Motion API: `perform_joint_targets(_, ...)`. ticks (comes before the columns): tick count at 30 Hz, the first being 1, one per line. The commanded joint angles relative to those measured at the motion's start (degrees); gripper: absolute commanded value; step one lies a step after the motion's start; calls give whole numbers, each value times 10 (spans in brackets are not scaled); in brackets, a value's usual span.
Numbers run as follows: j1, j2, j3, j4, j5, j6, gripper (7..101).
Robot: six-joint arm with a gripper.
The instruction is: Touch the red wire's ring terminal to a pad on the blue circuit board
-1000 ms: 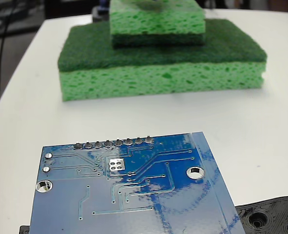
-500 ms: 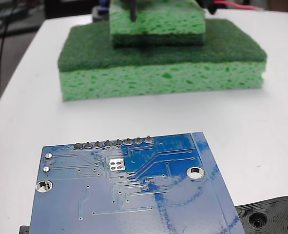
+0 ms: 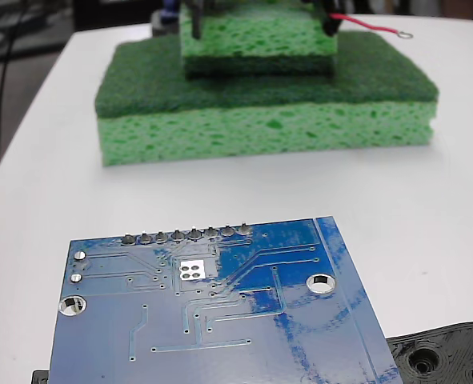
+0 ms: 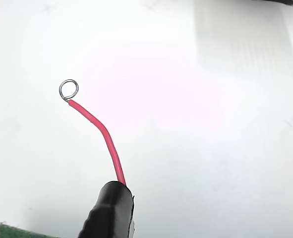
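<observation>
The blue circuit board [image 3: 220, 312] lies flat at the front of the fixed view, with a row of grey solder joints along its far edge. Far behind it, at the top edge, dark parts of my gripper [image 3: 329, 22] hang over the small upper sponge. The red wire [image 3: 364, 24] sticks out to the right from the right-hand dark part. Its ring terminal [image 3: 405, 34] hovers above the table just past the large sponge, far from the board. In the wrist view the red wire [image 4: 104, 136] curves up from a black sleeve [image 4: 109, 210] to the ring terminal [image 4: 68, 89] over white table.
A large green sponge [image 3: 260, 120] carries a smaller green sponge [image 3: 256, 40] at the back of the white table [image 3: 428, 200]. A black plastic part with holes [image 3: 448, 356] sits at the board's front right corner.
The dark gripper parts came down into the top of the fixed view and shifted left. The red wire and its ring now show fully to the right of the small sponge.
</observation>
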Motion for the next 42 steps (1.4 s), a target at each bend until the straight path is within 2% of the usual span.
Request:
perform_joint_targets(1, -18, 1, -4, -2, 27, 2, 1003)
perform_joint_targets(42, -29, 1, -4, -3, 41, 8, 1003)
